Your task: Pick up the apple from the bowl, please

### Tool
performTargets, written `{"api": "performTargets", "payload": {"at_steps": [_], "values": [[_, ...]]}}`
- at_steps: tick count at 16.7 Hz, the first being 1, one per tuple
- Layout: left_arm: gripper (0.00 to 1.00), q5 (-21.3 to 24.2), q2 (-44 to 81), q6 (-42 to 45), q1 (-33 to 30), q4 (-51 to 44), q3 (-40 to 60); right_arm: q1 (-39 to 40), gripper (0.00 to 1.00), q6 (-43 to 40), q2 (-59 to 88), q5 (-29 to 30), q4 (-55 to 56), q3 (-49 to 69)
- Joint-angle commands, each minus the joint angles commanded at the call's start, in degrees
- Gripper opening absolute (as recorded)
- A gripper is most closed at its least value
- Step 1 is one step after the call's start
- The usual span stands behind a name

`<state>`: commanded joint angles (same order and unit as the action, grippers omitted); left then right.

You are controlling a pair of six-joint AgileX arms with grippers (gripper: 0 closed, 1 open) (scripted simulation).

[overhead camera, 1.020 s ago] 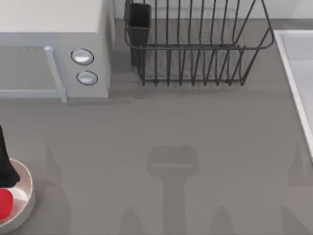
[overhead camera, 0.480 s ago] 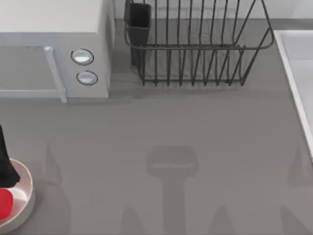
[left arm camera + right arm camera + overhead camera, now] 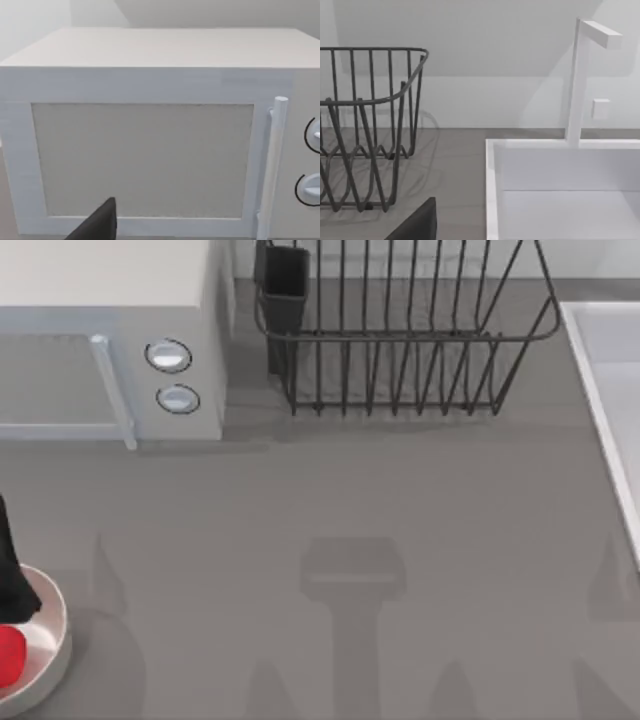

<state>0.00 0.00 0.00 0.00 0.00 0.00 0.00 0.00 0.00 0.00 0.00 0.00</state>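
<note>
At the near left edge of the table the apple (image 3: 7,656) lies in the bowl (image 3: 60,635), both cut off by the top view's left edge. The left gripper (image 3: 14,585) hangs over the bowl's far rim, its dark body just beside the apple and slightly farther from us. Across the last second almost nothing shifts: the apple sits in the same spot in the bowl, and the dark body holds its place above it. We read that as a pause just before the grasp, not a lift, since the fruit has not risen. Whether that grip is released or clenched we cannot tell. The left wrist view faces the microwave (image 3: 145,150) at the far left. Farther right stand the dish rack (image 3: 400,340) and the sink (image 3: 560,190), which the right gripper (image 3: 417,222) faces, parked on the right side, its state unclear too.
</note>
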Motion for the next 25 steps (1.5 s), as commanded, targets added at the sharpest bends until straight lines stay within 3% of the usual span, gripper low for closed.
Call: {"api": "performTargets", "payload": {"at_steps": [5, 8, 20, 25], "values": [[1.00, 0.0, 0.7, 0.0, 0.0, -0.7, 0.7, 0.0, 1.00, 0.0, 0.0, 0.0, 0.0, 0.0], [1.00, 0.0, 6.3, 0.4, 0.3, -6.1, 5.3, 0.0, 1.00, 0.0, 0.0, 0.0, 0.0, 0.0], [1.00, 0.0, 62.8, 2.8, 2.0, -49.7, 40.4, 0.0, 1.00, 0.0, 0.0, 0.0, 0.0, 0.0], [1.00, 0.0, 76.8, 3.4, 2.5, -61.1, 49.5, 0.0, 1.00, 0.0, 0.0, 0.0, 0.0, 0.0]]}}
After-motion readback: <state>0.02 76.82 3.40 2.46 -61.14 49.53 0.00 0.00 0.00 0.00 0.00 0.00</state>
